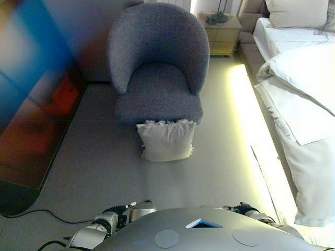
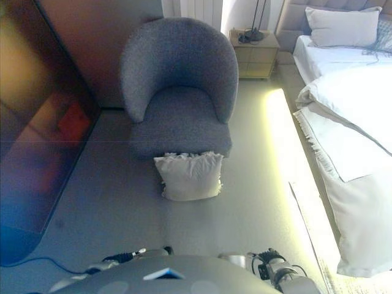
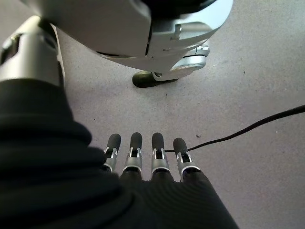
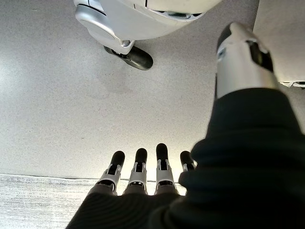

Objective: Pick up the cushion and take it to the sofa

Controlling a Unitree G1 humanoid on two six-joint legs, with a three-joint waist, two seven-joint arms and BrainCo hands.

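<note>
Cream cushion (image 1: 166,139) with a ruffled top edge stands upright on the grey floor (image 1: 104,167), centre of frame, leaning against the front of the grey armchair (image 1: 157,68) seat. The armchair is the only sofa-like seat in view, upper centre. Neither hand touches the cushion; both are low at the bottom edge of the eye views, well apart from it.

Left hand (image 3: 143,157) in its wrist view: fingers (image 3: 136,143) straight, side by side, pointing at bare floor, holding nothing. Right hand (image 4: 147,167) in its wrist view: fingers (image 4: 161,151) straight in a row, thumb (image 4: 240,57) apart, relaxed, empty, above floor.

Right side of frame: bed (image 1: 309,99) with white duvet and a pillow (image 1: 298,11) at upper right. Wooden nightstand (image 1: 222,34) at top, between armchair and bed. Dark glossy panel (image 1: 31,104) fills the left side.
</note>
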